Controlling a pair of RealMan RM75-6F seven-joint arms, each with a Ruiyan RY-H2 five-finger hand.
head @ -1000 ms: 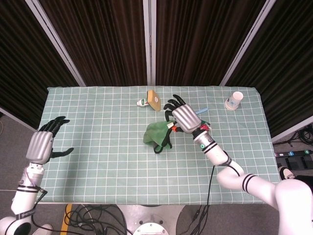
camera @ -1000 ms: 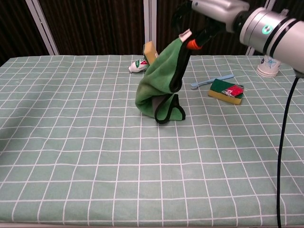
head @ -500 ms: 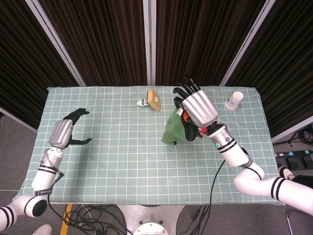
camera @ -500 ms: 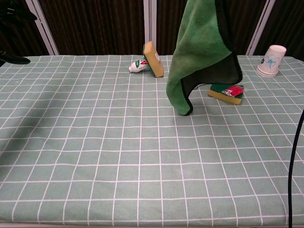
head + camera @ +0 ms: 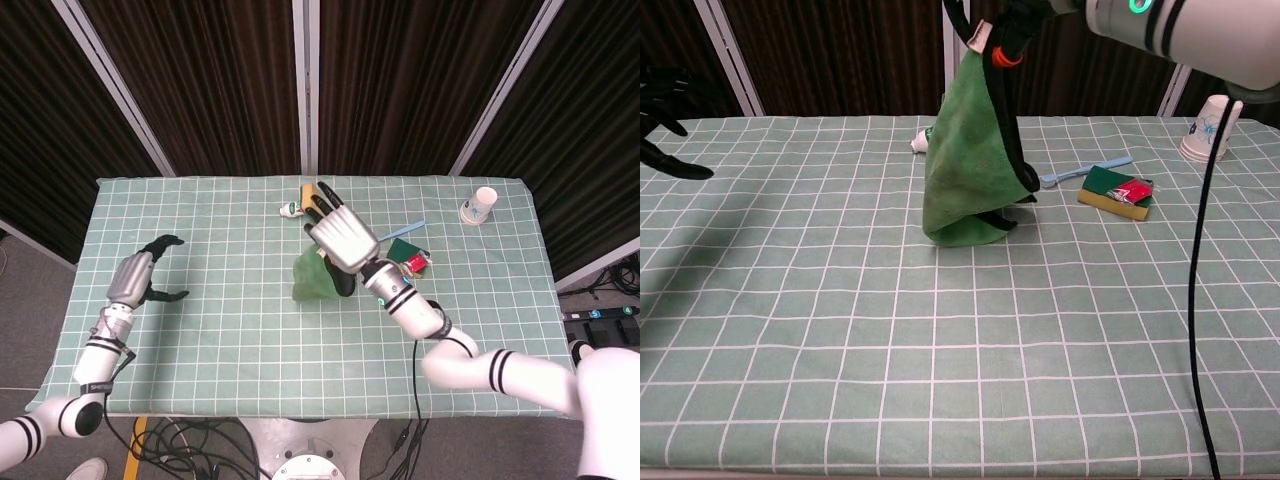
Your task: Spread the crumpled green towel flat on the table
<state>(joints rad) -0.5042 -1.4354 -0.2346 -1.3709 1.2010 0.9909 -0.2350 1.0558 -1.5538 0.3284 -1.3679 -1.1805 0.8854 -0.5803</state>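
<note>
A green checked cloth covers the worktop [image 5: 200,330] before dark curtains [image 5: 220,80]. The right hand [image 5: 341,238] grips the green towel [image 5: 965,170], hanging to the surface; the left hand [image 5: 135,277] is spread, holding nothing. Only the head view shows both whole.

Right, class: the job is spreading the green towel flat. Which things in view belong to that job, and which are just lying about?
Part of the job:
green towel
right hand holding it up
left hand
table

Just lying about:
paper cup
sponge
toothbrush
tube

We had the green towel [image 5: 965,160] dangling from the right hand [image 5: 990,35] up top, its bottom fold resting on the checked tablecloth [image 5: 940,350]. A sponge [image 5: 1118,193], blue toothbrush [image 5: 1085,171] and paper cup [image 5: 1207,128] sat off right. The left hand's dark fingertips [image 5: 665,95] hung apart at the far left edge.
</note>
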